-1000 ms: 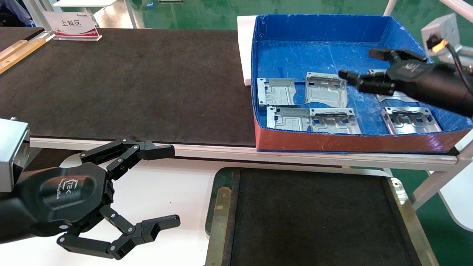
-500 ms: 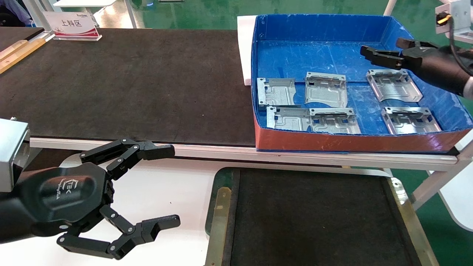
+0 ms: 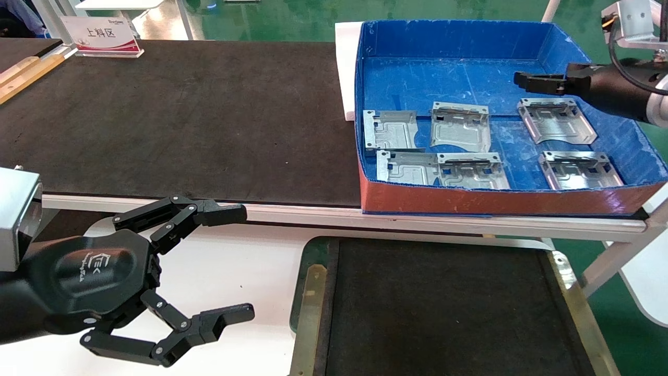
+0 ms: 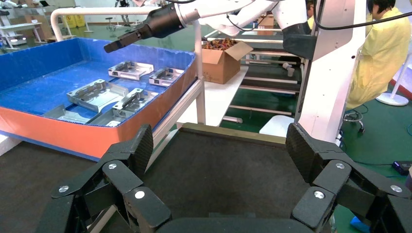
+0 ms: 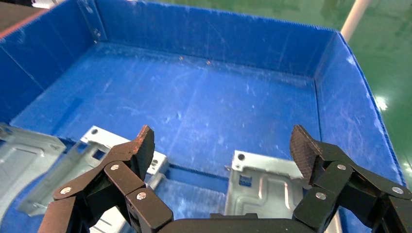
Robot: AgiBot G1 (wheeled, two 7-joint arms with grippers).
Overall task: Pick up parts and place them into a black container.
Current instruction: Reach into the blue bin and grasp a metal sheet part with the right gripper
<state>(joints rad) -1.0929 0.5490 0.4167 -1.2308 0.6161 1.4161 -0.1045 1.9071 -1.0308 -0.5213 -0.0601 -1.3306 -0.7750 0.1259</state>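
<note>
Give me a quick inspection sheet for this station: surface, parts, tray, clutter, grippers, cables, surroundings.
Surface: dark brown belt surface, bare apart from a white sign at its far left; white bench below.
Parts: six metal plates lying flat in the blue box, none gripped.
Black container: no parts in it.
Clutter: nothing seen.
Left gripper: open, parked over the white bench beside the black container.
Right gripper: open, holding nothing, above the far right plate.
Cables: black cable running along the right arm.
Surroundings: green floor; in the left wrist view, a cardboard box and a person in yellow.
</note>
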